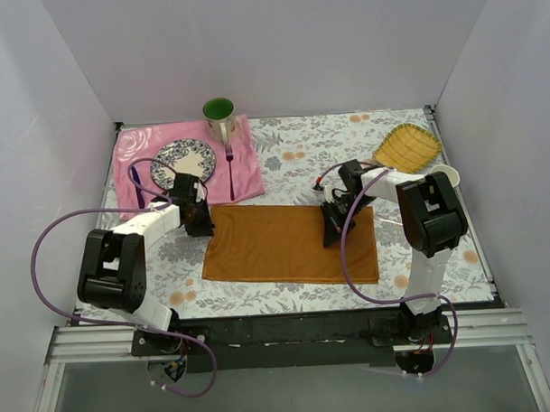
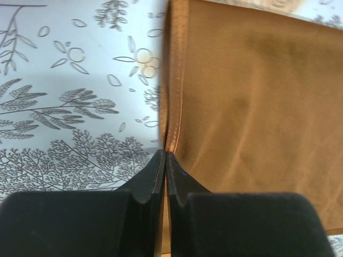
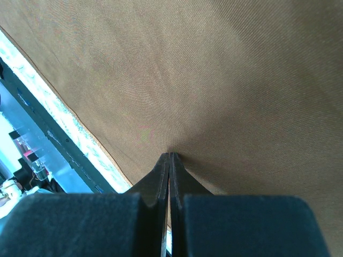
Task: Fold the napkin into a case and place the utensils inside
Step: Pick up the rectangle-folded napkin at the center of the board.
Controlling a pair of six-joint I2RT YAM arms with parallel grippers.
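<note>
Top external: I see the napkin (image 1: 290, 243) spread flat mid-worktop (image 1: 291, 151), with white walls (image 1: 269, 43) on three sides.
My left fingers (image 2: 150, 179) are clamped on its far-left hem, and my right fingers (image 3: 159, 176) press shut on the flat cloth right of its middle. A pink cloth (image 1: 247, 175) with a plate (image 1: 183, 161) and a mug (image 1: 219, 117) lies far left, and a yellow tray (image 1: 407, 147) far right.

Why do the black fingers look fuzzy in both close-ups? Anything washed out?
Left wrist view: left gripper's fingers blurred, likely too close; napkin hem sharp. Right wrist view: right gripper's fingers soft, lower-left corner blown out bluish-white. Top view: even light, soft shadows.
</note>
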